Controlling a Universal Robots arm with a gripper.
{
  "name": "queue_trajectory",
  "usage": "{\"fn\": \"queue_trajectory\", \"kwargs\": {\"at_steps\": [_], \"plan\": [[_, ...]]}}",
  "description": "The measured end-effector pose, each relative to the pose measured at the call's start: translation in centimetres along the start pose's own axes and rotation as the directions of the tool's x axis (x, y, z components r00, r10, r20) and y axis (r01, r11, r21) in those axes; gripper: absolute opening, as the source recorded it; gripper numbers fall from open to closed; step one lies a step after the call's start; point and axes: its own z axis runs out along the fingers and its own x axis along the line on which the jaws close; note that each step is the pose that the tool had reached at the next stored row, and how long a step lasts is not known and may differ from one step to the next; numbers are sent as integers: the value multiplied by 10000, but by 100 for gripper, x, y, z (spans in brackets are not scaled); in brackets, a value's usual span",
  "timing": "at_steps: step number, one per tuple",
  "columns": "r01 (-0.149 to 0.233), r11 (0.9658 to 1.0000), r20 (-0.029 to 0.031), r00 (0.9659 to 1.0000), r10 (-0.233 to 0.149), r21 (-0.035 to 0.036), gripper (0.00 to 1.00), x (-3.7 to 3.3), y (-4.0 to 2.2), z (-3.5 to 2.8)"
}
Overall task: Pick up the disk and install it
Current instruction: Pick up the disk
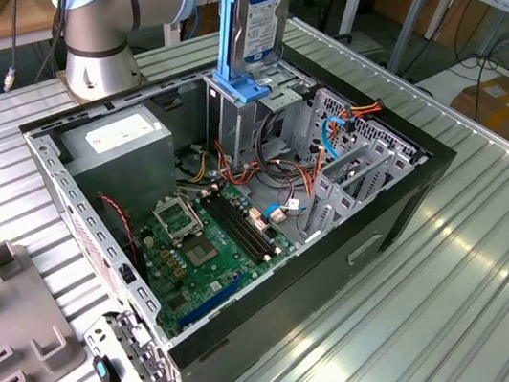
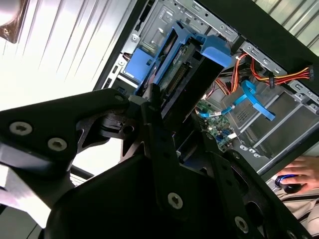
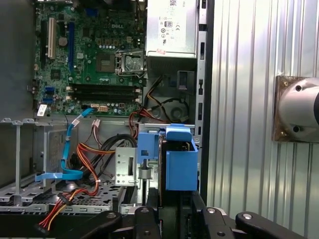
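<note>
Item 1. The ribbed metal bench [image 1: 464,293] carries an open black computer case [image 1: 284,314], lying on its side with the interior facing up.

Item 2. My arm's base [image 1: 97,51] is mounted on the bench just behind the case, toward the exterior view's left.

Item 3. Inside the case, the grey power supply [image 1: 120,139] sits in the corner nearest my base. The green motherboard [image 1: 201,253] lies in front of it.

Item 4. The grey drive cage [image 1: 243,120] stands beside the power supply, toward the exterior view's right. A blue plastic latch [image 1: 243,88] sits on top of the cage.

Item 5. The disk [image 1: 258,16] is upright, directly above the drive cage. Its white-blue label faces the exterior camera and its blue carrier frame runs down the left long edge. The lower end reaches the top of the cage beside the latch. I cannot tell whether it touches or has entered the bay.

Item 6. My pincer [image 2: 179,119] is clamped on the disk, with one black finger against each broad face. In the first wrist view the disk shows end-on between those fingers.

Item 7. Orange-red wiring [image 1: 363,111] and a flat blue cable [image 1: 328,136] lie loose in the case, beside the cage.

Item 8. A person's hand [image 2: 299,172] rests beyond the case in the second wrist view, well apart from the disk.
</note>
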Motion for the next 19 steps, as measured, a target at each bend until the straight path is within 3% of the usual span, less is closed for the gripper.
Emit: {"fn": "queue_trajectory", "kwargs": {"at_steps": [5, 12, 19], "plan": [[0, 10000, -64, 10000, 0, -2, 35, 47, 2, -2], [0, 10000, -234, 9997, 0, -8, 35, 142, 5, -4], [0, 10000, -267, 9996, 0, -9, 35, 162, 6, -5]]}}
